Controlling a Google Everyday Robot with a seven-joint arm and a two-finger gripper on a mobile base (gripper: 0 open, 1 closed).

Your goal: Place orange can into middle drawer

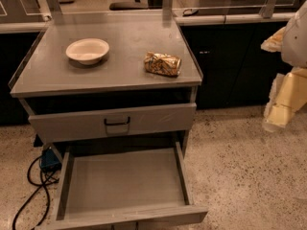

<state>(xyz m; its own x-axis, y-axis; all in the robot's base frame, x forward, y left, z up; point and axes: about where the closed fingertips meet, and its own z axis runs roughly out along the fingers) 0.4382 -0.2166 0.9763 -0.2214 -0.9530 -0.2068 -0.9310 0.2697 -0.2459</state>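
The orange can [162,63] is a crumpled gold-orange and brown foil-like object. It lies on its side on the right part of the grey cabinet top [120,37]. The middle drawer [124,182] is pulled out wide below, with a bare flat grey floor and low side walls. My gripper [279,110] hangs at the far right edge of the view, off the cabinet's right side well above the height of its top. It is well apart from the can and holds nothing that I can see.
A white round bowl [88,50] stands on the cabinet top left of the can. The top drawer front with a black handle [117,122] is shut. Black cables [33,186] and a blue box [49,159] lie on the speckled floor at the left. A dark counter runs behind.
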